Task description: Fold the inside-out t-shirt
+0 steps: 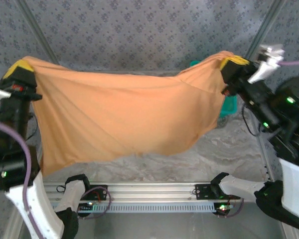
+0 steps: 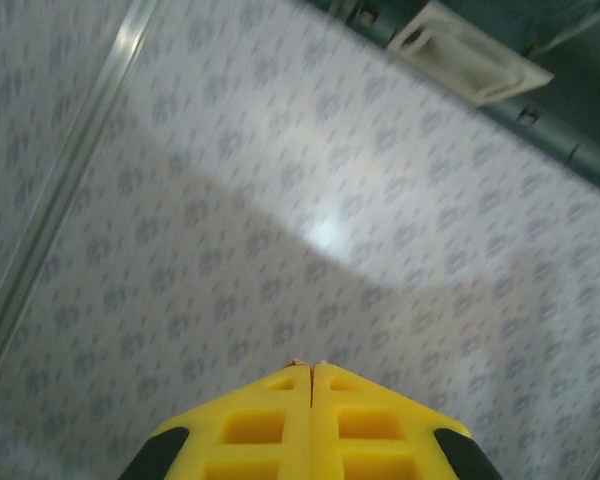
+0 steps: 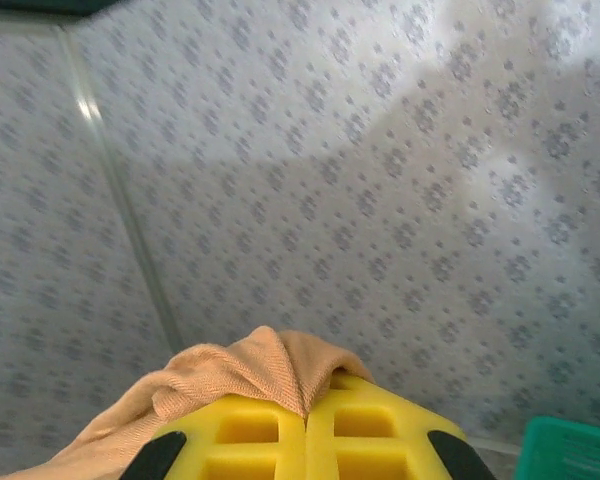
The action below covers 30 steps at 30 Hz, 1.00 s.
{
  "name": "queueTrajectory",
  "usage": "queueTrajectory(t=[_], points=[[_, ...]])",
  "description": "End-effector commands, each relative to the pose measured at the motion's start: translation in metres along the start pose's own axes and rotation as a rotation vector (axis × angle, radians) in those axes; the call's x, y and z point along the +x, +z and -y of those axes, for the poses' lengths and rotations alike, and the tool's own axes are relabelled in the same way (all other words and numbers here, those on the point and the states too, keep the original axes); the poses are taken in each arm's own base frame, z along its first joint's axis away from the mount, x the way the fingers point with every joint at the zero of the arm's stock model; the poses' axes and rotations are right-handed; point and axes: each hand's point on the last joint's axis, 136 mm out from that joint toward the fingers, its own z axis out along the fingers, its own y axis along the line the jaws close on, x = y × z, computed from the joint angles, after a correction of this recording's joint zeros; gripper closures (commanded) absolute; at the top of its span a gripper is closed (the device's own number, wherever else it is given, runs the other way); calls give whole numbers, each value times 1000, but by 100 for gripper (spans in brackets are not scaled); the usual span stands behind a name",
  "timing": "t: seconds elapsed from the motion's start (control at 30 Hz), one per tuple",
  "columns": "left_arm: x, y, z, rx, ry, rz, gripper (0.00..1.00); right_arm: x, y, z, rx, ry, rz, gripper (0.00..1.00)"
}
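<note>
Clamped shut, the left gripper [image 2: 311, 370] and right gripper [image 3: 306, 412] each pinch an upper corner of the inside-out t-shirt [image 1: 119, 119]. Soft tan knit hangs above the marbled table [image 1: 229, 149], long axis left-to-right

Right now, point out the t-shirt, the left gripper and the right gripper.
t-shirt [image 1: 119, 119], top view, middle of the fabric
left gripper [image 2: 311, 368], left wrist view, tips of shut fingers
right gripper [image 3: 306, 418], right wrist view, fingertips pinching the cloth
</note>
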Motion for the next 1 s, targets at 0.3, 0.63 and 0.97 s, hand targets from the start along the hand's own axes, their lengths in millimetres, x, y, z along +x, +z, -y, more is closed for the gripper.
queueTrajectory(t=[0.3,0.63,0.97], points=[[274,130,-218,-337,-156,-516,100,204,228,68,195,-55,-451,100],[436,157,-343,-693,-158,-933,39,410,345,99,240,112,-821,21],[432,98,-247,-516,-147,-976,30,448,249,45,198,234,-1033,20]])
